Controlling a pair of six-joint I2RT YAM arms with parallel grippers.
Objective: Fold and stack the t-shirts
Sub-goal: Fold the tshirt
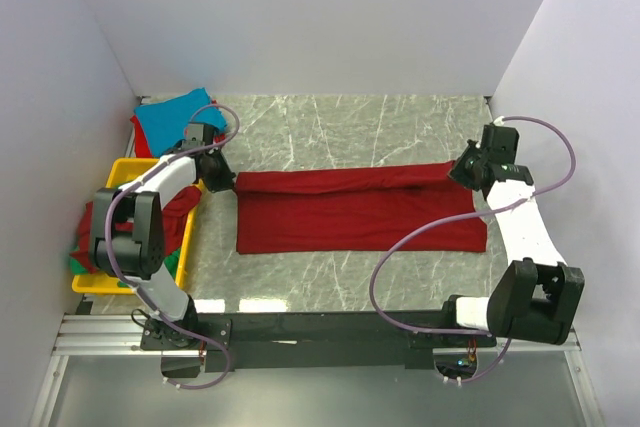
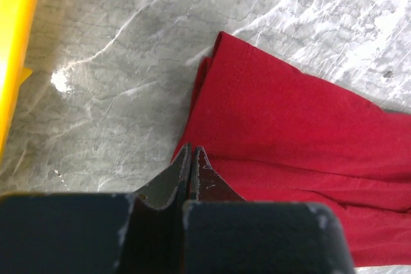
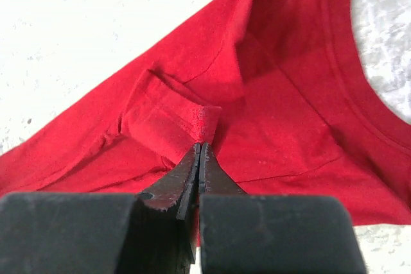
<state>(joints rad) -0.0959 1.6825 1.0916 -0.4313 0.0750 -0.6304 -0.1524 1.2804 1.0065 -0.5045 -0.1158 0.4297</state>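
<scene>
The dark red t-shirt [image 1: 360,219] lies stretched across the desk [image 1: 330,127], far edge partly folded over. My left jaws and right jaws each pinch one end of that edge, I judge to keep the fold straight.

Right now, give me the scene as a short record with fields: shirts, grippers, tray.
dark red t-shirt: spread on the marble table, far edge folded over along its length
left gripper: shut, tips at the shirt's far left corner; grip unclear
right gripper: shut, pinching a raised fold at the shirt's far right corner
turquoise t-shirt: far left corner of the table
yellow tray: left side, holding red cloth and green cloth, partly hidden by the left arm
</scene>
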